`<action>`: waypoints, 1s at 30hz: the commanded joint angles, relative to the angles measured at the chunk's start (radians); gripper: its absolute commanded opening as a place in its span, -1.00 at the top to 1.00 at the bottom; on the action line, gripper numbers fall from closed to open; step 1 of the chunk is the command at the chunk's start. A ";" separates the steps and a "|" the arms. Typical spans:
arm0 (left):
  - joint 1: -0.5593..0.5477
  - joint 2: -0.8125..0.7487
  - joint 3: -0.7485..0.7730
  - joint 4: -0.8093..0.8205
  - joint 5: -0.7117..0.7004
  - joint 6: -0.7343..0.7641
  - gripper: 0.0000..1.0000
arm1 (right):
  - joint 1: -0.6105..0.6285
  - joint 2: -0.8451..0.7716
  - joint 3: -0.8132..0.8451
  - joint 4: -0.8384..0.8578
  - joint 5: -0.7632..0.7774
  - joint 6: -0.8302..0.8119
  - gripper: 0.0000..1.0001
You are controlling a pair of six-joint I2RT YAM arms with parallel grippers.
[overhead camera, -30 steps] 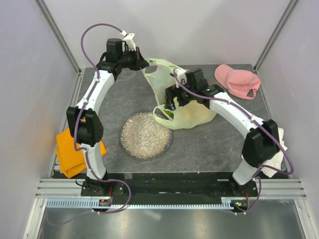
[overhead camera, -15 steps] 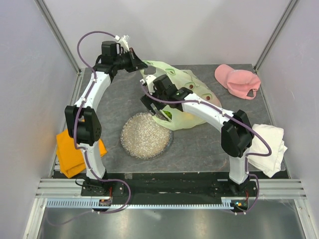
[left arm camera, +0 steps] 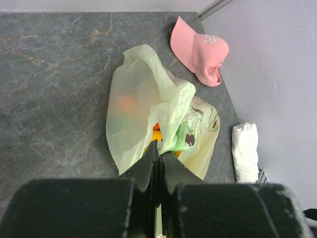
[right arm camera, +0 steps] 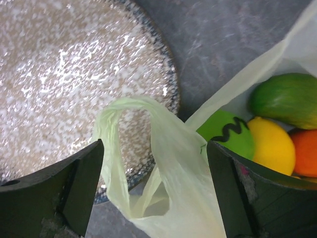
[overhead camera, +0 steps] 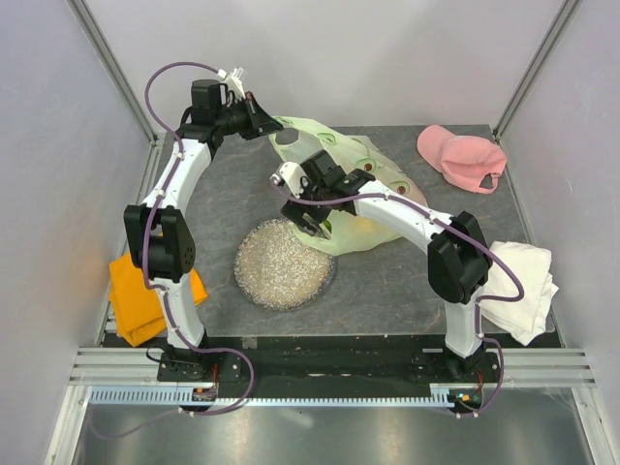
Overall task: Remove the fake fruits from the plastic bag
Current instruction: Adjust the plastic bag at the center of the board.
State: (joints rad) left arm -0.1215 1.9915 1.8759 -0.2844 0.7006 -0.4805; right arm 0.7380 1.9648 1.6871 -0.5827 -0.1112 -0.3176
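Observation:
The plastic bag lies at the back middle of the table, its mouth towards the plate. My left gripper is shut on the bag's back edge and holds that film up. My right gripper is open at the mouth, with a handle loop between its fingers. Inside the mouth I see a green round fruit, a yellow fruit, a green mango and an orange. An orange fruit shows through the film. Other fruits are hidden.
A speckled plate sits just in front of the bag's mouth, under my right gripper. A pink cap lies at the back right, a white folded cloth at the right edge, an orange cloth at the left edge.
My right arm moved slightly left and down at the bag's mouth by the plate. The bag sagged and spread out. My left gripper shifted slightly left, still holding the film.

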 commanded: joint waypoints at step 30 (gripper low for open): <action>0.293 -0.216 0.056 -0.073 0.131 0.181 0.97 | -0.371 0.158 0.582 0.271 0.056 -0.181 1.00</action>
State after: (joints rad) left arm 0.1879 1.9198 1.9892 -0.3710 0.6353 -0.3531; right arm 0.3752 2.1986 2.2917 -0.4114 -0.0715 -0.4435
